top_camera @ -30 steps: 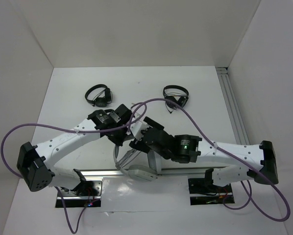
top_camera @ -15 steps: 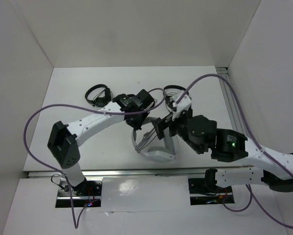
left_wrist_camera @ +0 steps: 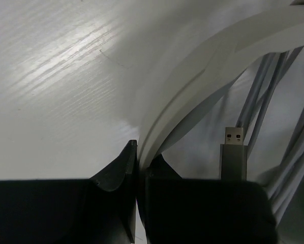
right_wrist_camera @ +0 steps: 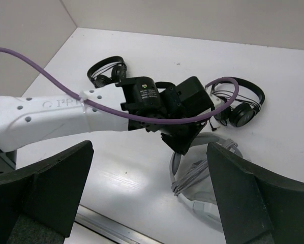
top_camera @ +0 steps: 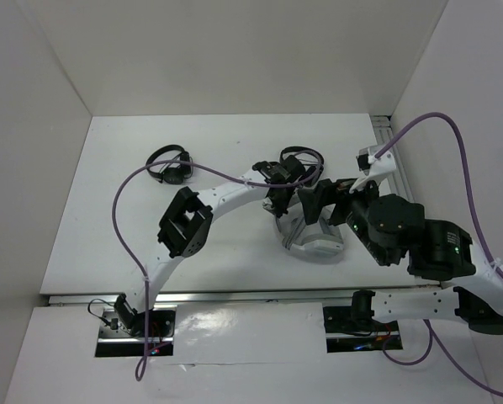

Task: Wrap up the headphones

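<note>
The white headphones (top_camera: 312, 244) lie on the table right of centre, their grey cable (right_wrist_camera: 193, 174) wound in several strands across the band. My left gripper (top_camera: 282, 207) is shut on the white headband (left_wrist_camera: 192, 91), pinched between its black fingers (left_wrist_camera: 119, 168). The cable's USB plug (left_wrist_camera: 234, 152) hangs free beside the strands (left_wrist_camera: 274, 96). My right gripper (right_wrist_camera: 149, 148) is wide open and empty, held above the headphones (right_wrist_camera: 205, 180) and just right of the left gripper (right_wrist_camera: 185, 137). In the top view the right gripper (top_camera: 317, 204) sits over the headphones' far side.
Two small black headphones lie at the back, one at the left (top_camera: 169, 164) and one (top_camera: 302, 165) just behind both grippers. An aluminium rail (top_camera: 396, 172) runs along the right wall. The table's front edge rail (top_camera: 235, 296) is near the headphones. Purple arm cables (top_camera: 134, 219) loop over the table.
Both arms and the headphones have moved right and away from the front edge. The left arm has stretched out, still gripping the band. The right gripper has risen above them.
</note>
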Robot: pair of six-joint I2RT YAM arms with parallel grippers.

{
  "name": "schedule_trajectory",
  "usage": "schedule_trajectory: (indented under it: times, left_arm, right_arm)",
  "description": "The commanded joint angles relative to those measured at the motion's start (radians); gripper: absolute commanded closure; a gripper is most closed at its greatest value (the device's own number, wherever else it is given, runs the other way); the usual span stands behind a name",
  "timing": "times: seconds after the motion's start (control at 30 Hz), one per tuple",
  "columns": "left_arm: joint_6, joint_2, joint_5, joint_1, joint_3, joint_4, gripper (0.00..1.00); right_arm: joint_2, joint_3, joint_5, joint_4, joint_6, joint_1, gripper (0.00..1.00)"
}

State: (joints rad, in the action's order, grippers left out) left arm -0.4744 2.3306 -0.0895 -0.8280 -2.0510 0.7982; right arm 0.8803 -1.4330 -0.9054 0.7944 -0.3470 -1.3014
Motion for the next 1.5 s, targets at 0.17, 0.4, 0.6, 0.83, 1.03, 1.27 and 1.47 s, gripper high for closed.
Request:
schedule_trajectory:
  times: [0.17, 0.4, 0.6, 0.83, 1.03, 1.27, 1.47]
  left_arm:
    - [-0.162, 0.019, 0.069, 0.024, -0.002, -0.117, 0.91]
    - [-0.171, -0.097, 0.062, 0.024, 0.133, -0.168, 0.57]
    - [-0.19, -0.331, 0.031, 0.024, 0.3, -0.234, 0.0]
    - [-0.201, -0.613, -0.038, -0.003, 0.4, -0.257, 0.0]
    - [-0.187, -0.949, -0.281, -0.075, 0.556, -0.104, 0.0]
    - [-0.188, -1.485, -0.436, -0.099, 0.759, 0.051, 0.0]
    - [-0.243, -1.701, -0.458, -0.099, 0.718, 0.329, 0.0]
  right_arm:
    - [-0.004, 0.023, 0.049, 0.045, -0.056, 0.013, 0.0]
    - [0.005, 0.023, 0.098, 0.045, -0.075, 0.013, 0.0]
    - [0.014, -0.006, 0.126, 0.035, -0.075, 0.013, 0.0]
    - [-0.017, -0.015, 0.137, 0.035, -0.075, 0.013, 0.0]
    - [-0.046, -0.038, 0.148, 0.12, -0.119, 0.013, 0.0]
    - [-0.101, 0.039, 0.138, 0.179, -0.139, 0.013, 0.0]
    - [-0.164, 0.062, 0.148, 0.27, -0.176, 0.022, 0.0]
